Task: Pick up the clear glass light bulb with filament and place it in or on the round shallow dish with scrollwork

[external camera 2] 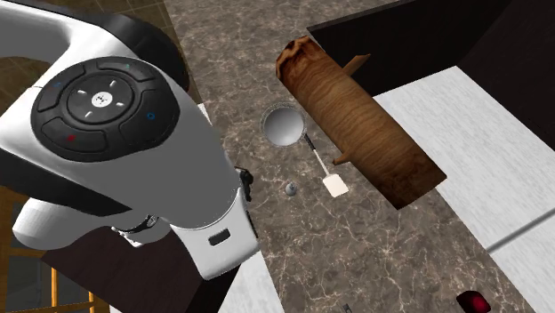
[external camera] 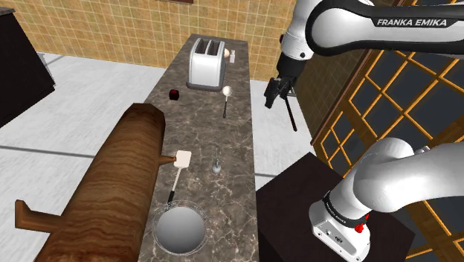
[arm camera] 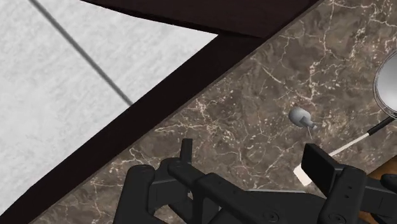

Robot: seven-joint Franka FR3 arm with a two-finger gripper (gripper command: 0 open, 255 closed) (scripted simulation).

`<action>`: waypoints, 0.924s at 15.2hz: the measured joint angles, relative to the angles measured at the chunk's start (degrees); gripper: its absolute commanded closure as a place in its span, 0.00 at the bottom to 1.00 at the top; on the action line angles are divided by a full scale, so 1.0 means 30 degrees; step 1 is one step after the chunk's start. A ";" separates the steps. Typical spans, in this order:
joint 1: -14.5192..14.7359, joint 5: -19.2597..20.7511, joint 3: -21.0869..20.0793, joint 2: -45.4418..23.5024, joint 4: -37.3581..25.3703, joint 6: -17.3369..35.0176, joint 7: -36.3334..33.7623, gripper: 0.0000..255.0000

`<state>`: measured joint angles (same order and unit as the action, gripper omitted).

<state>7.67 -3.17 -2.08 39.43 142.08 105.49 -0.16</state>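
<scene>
Hovering tool (external camera: 272,97) stood wide apart, empty | one light bulb (external camera: 216,167) lay on tabletop (external camera: 239,141) | one dish (external camera: 179,231) sat at bulb's 7 o'clock, shoulder view

From where I stand, only one thing reads plainly: the brand "FRANKA EMIKA", in white capitals on a dark stretch of the white arm's (external camera: 349,33) upper link, in the shoulder view. Low on the arm's base (external camera: 334,216), beside a red button (external camera: 361,227), sits a small dark mark, too small to make out. In the second exterior view a round black pad (external camera 2: 100,100) on the arm bears small white, red and blue signs, but no letters I can read.
</scene>
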 measured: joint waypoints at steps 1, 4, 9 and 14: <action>0.0195 -0.0033 -0.0096 -0.0328 0.0311 0.0660 0.0258 0.00; 0.0961 -0.0316 -0.0735 -0.1207 0.1145 0.2432 0.0616 0.00; 0.2022 -0.0540 -0.1622 -0.3647 0.1820 0.5635 0.1451 0.00; 0.2995 -0.0540 -0.2614 -0.6230 0.1891 0.8386 0.2066 0.00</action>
<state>16.66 -4.79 -9.92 20.74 147.76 130.65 6.04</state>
